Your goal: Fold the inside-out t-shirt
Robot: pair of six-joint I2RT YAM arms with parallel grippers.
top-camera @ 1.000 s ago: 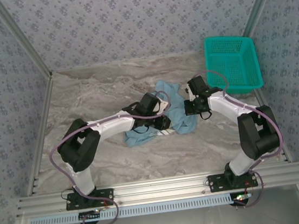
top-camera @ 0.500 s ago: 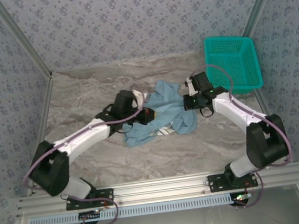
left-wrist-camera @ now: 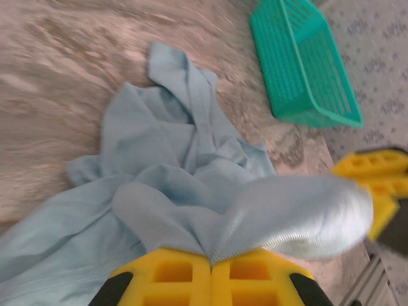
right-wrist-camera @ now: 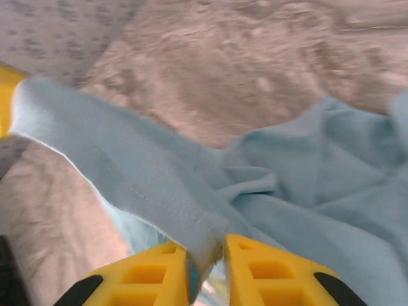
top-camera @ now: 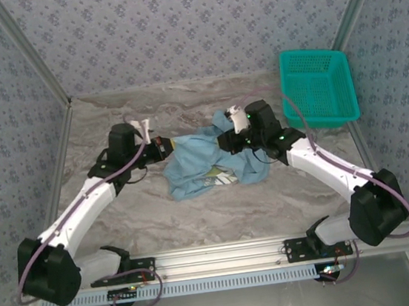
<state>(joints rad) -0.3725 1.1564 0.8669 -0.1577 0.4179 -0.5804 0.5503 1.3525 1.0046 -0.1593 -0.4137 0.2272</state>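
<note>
Enclosure walls [top-camera: 173,22] on three sides carry grey-blue floral-patterned paper. The tabletop [top-camera: 218,203] is a grey-beige marble pattern, evenly lit. An aluminium rail [top-camera: 218,259] spans the near edge. A teal mesh basket [top-camera: 315,83] occupies the far right corner.

T-shirt [top-camera: 204,162] mid-table [top-camera: 270,199], basket [top-camera: 316,87] behind, right

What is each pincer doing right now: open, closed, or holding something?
Left pincer: closed, pinching a fold of the light blue soft cotton t-shirt.
Right pincer: slightly open around a hemmed edge of the same t-shirt.
</note>
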